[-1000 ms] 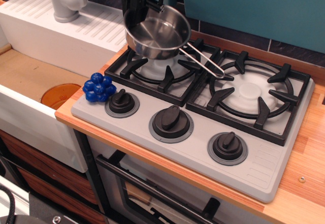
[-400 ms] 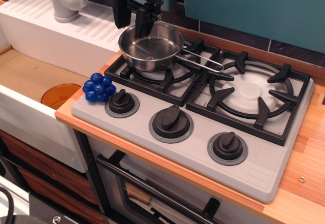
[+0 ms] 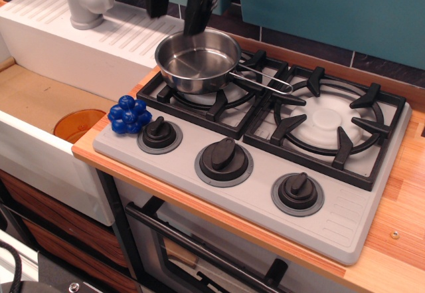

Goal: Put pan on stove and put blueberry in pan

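Note:
The shiny steel pan (image 3: 197,61) sits flat on the left burner grate of the grey stove (image 3: 332,216), its wire handle pointing right over the grate. The blueberry (image 3: 129,114), a cluster of dark-blue balls, lies on the stove's front left corner beside the left knob. My gripper (image 3: 178,5) is open and empty, its two black fingers hanging above the pan's far rim, clear of it. Its upper part is cut off by the frame's top edge.
A white sink unit with a grey tap (image 3: 85,0) stands at the left. An orange disc (image 3: 78,124) lies in the lower basin beside the stove. Three black knobs (image 3: 224,159) line the stove's front. The right burner (image 3: 329,120) is bare. A teal wall stands behind.
The pan was lowered from a tilted hold onto the left burner and let go. My gripper opened and rose above the pan's far rim.

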Available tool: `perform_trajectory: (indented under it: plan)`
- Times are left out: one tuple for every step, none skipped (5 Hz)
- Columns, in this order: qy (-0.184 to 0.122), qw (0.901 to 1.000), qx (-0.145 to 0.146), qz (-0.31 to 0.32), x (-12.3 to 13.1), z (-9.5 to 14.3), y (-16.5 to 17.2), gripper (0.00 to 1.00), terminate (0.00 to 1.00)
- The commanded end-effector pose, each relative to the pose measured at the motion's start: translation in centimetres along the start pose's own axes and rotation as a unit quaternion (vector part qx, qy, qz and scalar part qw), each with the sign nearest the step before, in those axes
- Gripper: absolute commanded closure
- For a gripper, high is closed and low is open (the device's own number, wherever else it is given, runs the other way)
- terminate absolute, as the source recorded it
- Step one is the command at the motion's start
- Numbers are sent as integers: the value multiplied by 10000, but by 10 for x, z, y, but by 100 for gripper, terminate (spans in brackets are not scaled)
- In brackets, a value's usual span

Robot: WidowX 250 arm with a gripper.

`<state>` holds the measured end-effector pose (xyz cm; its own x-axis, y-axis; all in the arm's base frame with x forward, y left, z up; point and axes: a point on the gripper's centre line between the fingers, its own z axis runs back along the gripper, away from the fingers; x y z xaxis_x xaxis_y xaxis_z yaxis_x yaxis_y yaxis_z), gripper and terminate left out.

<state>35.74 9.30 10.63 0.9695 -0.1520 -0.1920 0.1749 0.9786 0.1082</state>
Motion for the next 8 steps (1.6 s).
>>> perform_trajectory:
  plan:
    - [-617,9967,518,-91,4,58,-2,0,0]
    - [-617,9967,518,-91,4,58,-2,0,0]
    - [-617,9967,518,-91,4,58,-2,0,0]
    - [-617,9967,518,-91,4,58,-2,0,0]
    - [-599,9955,733,-33,-25,65,12,0,0]
    - [-610,9936,949,90,-58,72,25,0,0]
    - [-750,9908,1109,174,-83,66,30,0,0]
    - [-1054,9872,1166,284,-97,44,33,0,0]
